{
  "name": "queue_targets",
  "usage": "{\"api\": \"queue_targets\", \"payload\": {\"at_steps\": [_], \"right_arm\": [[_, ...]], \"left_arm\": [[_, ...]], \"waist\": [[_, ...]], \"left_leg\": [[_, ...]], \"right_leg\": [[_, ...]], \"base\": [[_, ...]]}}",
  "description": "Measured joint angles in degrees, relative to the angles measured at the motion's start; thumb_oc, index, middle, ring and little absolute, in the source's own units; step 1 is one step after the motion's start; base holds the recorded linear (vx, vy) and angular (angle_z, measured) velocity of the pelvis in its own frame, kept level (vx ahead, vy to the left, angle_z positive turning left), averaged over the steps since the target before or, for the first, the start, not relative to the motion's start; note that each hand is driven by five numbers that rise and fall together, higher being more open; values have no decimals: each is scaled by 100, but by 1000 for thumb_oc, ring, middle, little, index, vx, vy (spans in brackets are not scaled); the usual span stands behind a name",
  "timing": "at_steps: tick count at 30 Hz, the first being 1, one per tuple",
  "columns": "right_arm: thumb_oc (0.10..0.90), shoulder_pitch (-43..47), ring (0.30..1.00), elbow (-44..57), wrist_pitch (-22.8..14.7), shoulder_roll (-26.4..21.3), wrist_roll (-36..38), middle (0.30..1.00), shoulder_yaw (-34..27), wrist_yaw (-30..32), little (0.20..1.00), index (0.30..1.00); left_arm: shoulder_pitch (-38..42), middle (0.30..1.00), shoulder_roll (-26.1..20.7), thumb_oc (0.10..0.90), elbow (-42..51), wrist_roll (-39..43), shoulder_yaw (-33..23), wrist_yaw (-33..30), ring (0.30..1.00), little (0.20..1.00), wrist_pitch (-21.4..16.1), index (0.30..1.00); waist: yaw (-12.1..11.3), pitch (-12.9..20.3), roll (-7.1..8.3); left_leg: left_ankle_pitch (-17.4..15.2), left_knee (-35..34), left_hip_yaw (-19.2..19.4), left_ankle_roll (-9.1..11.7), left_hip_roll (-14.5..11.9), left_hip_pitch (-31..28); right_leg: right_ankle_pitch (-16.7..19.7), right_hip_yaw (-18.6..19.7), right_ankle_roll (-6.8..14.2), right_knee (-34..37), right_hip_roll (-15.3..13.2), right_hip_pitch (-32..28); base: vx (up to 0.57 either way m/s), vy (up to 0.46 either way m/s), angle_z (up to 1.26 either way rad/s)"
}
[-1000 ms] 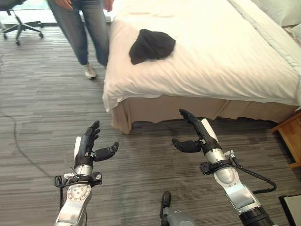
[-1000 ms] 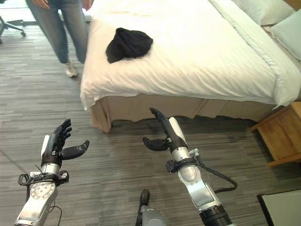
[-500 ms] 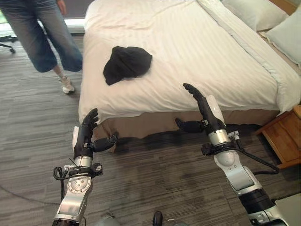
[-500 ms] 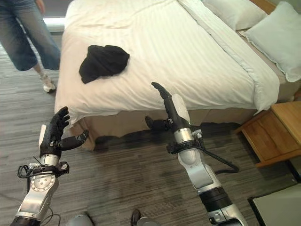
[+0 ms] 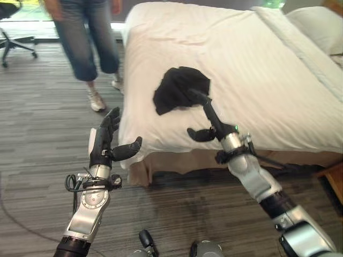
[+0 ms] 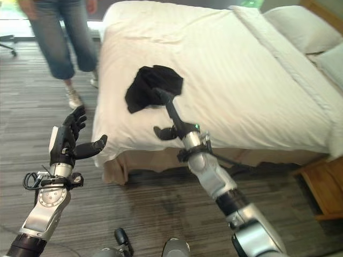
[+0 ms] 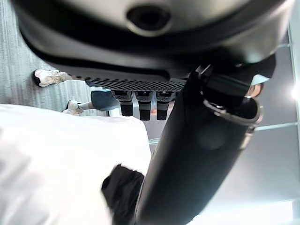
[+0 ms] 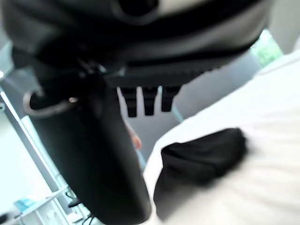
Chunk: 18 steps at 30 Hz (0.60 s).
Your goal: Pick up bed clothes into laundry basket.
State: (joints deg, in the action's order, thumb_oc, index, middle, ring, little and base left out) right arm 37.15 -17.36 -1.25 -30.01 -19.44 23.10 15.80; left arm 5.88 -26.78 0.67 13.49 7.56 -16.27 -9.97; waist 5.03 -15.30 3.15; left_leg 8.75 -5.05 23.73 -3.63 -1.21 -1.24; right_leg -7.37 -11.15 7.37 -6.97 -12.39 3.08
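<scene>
A black garment [image 5: 181, 89] lies crumpled on the white bed [image 5: 278, 80], near the foot end and towards the corner. The right hand [image 5: 206, 120] is stretched over the mattress edge, fingers straight and thumb spread wide, holding nothing; its fingertips reach the garment's near edge (whether they touch it cannot be told). The left hand [image 5: 106, 145] is raised over the carpet [image 5: 37, 155] beside the bed corner, fingers straight, thumb out, empty. 1 person [image 5: 86, 37] in jeans stands by the bed. No readable writing is visible.
</scene>
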Motion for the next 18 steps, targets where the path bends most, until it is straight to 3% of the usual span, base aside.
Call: {"api": "queue_targets", "payload": {"at_steps": [1,3,4,5,6,9,14,18], "right_arm": [[800,23,900,-37,55,2,3,900,-9,29,900,900],[800,236,900,-325,81,4,11,900,202,43,900,900],[800,617,900,-805,122,0,62,900,575,-69,900,900],[800,722,900,-914,119,0,84,900,631,-116,900,900],[800,775,900,-910,122,0,125,900,631,-139,900,900],[800,1009,900,-896,149,-62,256,900,621,-172,900,900],[800,1241,900,-1201,160,-104,350,900,575,-155,900,900],[800,1298,900,-1587,171,-102,444,900,555,-120,900,900]], "left_arm": [[-40,900,-35,800,13,12,-66,18,900,900,-29,900],[-143,900,-299,800,-24,184,-131,74,900,900,-30,900],[-175,900,-511,800,-28,231,-173,79,900,900,-25,900],[-198,900,-521,800,-21,228,-193,79,900,900,-27,900],[-282,900,-510,800,54,230,-214,68,900,900,-35,900],[-364,900,-516,800,211,215,-122,224,900,900,-92,900],[-342,900,-349,800,225,214,132,439,900,900,-94,900],[-301,900,-337,800,255,218,139,449,900,900,-104,900]], "waist": [[-130,4,-5],[-167,15,35],[-390,44,210],[-458,41,193],[-513,52,97],[-543,56,72],[-261,53,74],[-255,51,61]], "left_leg": [[-22,-5,-320,18,22,-9],[-117,-9,-644,106,23,-30],[-147,-4,-700,325,58,-146],[-164,-5,-750,436,-21,-195],[-157,-3,-760,504,-197,-205],[-148,-1,-455,661,-612,-271],[-45,-2,-225,808,-765,-491],[-45,-1,-257,813,-778,-468]], "right_leg": [[393,245,45,559,10,-37],[1153,661,-8,1279,28,-67],[1540,585,-103,1279,9,-112],[1728,566,-36,1276,78,-175],[1710,535,-75,1237,244,-197],[1575,474,-268,1232,701,-238],[1434,111,-445,1234,823,-533],[1260,-153,-481,1236,821,-641]], "base": [[211,-145,110],[201,-144,106],[137,-118,67],[149,-145,23],[165,-145,3],[179,-164,-10],[170,-147,6],[157,-114,30]]}}
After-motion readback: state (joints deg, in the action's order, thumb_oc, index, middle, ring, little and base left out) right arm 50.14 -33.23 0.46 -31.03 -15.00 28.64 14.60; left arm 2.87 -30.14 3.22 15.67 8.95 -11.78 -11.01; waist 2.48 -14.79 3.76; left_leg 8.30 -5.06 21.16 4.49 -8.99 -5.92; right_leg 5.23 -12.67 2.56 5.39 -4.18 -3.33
